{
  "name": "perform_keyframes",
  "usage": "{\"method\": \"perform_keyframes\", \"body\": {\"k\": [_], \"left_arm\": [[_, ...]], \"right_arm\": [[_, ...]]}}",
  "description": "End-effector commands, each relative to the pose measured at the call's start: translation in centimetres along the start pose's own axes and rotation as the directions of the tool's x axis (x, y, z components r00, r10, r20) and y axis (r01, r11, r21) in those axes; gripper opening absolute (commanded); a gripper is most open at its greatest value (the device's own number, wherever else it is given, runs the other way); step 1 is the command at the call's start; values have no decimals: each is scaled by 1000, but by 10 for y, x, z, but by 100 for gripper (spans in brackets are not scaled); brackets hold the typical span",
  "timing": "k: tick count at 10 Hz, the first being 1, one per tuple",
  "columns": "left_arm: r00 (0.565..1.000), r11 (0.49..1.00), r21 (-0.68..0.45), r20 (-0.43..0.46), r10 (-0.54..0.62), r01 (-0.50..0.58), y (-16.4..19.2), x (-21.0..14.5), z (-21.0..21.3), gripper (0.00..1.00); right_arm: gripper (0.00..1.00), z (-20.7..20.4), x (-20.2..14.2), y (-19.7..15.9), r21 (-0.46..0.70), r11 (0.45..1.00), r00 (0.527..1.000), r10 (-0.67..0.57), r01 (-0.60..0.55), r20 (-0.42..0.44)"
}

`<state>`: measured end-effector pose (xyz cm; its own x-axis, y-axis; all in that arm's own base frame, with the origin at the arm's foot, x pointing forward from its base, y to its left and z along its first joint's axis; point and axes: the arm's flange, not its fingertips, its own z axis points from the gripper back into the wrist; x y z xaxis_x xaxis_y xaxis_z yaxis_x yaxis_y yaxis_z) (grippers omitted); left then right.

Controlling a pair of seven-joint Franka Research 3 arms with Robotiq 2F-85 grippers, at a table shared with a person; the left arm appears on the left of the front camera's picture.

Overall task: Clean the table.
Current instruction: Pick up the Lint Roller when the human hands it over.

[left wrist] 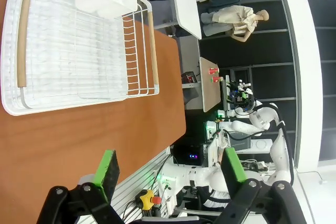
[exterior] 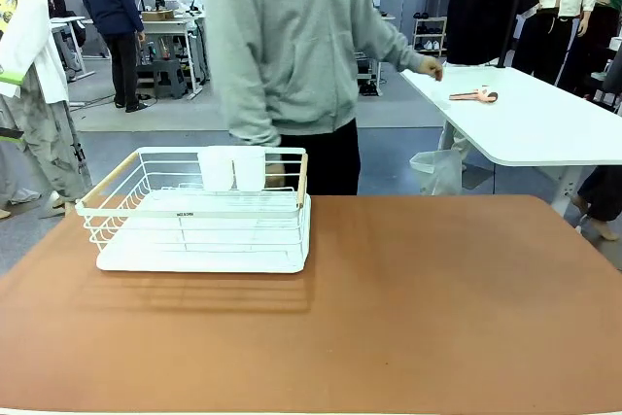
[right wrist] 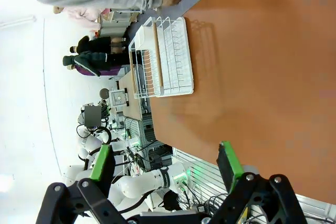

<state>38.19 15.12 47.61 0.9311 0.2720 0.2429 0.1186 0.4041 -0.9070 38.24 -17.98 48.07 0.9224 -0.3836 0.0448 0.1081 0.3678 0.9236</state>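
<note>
The table (exterior: 418,308), a wide reddish-brown top with a thin pale edge, fills the foreground of the front view and runs from the near edge to where a person stands at the far side.

On its left half, towards the far edge, sits a white wire dish rack (exterior: 194,228). The rack stands level on a white tray, with a pale wooden bar along the top of each short side. A white plastic tub (exterior: 231,169) is set upright against the inside of the rack's far wall.

The left gripper (left wrist: 170,167) is held off beyond the table's edge. Its green-padded fingers are spread wide apart and it holds no object. In its own view the rack lies well ahead of it on the brown top.

The right gripper (right wrist: 165,162) is likewise set back beyond the table's edge, fingers spread wide and carrying no load. From its view the rack is well away across the table.

The person (exterior: 292,46), in a grey hooded top and dark trousers, stands just behind the table's far edge, close to the rack. One hand (exterior: 428,68) reaches sideways to the corner of a smaller white table (exterior: 554,133) standing beyond and to the right. A small pink and dark item (exterior: 474,95) lies on that white top, near the hand but apart from it; what it is cannot be made out.
</note>
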Motion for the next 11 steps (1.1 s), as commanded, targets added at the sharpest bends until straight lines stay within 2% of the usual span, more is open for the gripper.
{"method": "perform_keyframes", "body": {"k": [1,11], "left_arm": [[1000,1000,-11,5,-5,5,0,-1,2,100],[1000,1000,-11,5,-5,5,0,-1,2,100]], "right_arm": [[100,0,-3,2,18,1000,1000,12,-12,4],[100,0,-3,2,18,1000,1000,12,-12,4]]}}
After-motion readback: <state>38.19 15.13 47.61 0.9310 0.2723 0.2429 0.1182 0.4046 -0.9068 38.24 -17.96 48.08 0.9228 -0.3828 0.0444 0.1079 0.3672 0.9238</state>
